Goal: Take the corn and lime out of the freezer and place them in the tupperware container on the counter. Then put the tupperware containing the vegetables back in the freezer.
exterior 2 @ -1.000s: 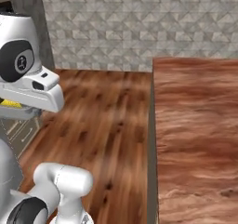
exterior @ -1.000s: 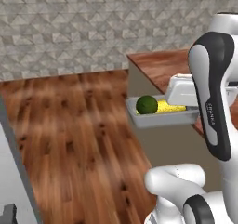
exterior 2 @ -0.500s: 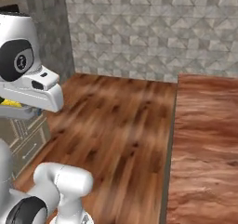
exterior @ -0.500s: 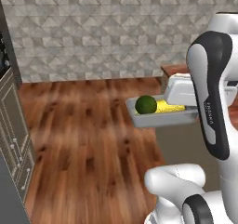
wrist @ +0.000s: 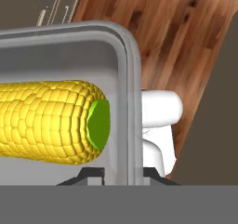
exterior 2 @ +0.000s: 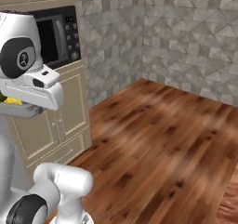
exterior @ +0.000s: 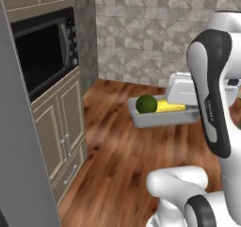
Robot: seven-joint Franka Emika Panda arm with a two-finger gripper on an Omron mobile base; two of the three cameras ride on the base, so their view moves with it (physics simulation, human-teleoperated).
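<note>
The tupperware container (exterior: 160, 120), a shallow grey tray, hangs in the air over the wooden floor with my gripper (exterior: 192, 109) shut on its right wall. Inside it lie the dark green lime (exterior: 146, 104) and the yellow corn (exterior: 170, 107) side by side. In the hand view the corn (wrist: 51, 121) shows its green end toward the tray's rim (wrist: 126, 74), and my gripper (wrist: 124, 174) straddles that wall. In the right base view a strip of tray (exterior 2: 21, 109) and corn (exterior 2: 12, 101) peeks out under the arm. The freezer's grey side (exterior: 21, 141) rises at the left. The counter is out of view but for a corner at the lower right of the right base view.
A built-in black microwave (exterior: 44, 52) sits in a beige cabinet column with doors and a drawer (exterior: 66, 141) beside the grey slab. A stone-tiled wall (exterior: 146, 28) closes the back. Open wooden floor (exterior 2: 162, 139) lies ahead.
The whole picture has swept sideways, so the base has turned: the counter has mostly left the views and the microwave cabinet has come in. The tray stays in my gripper.
</note>
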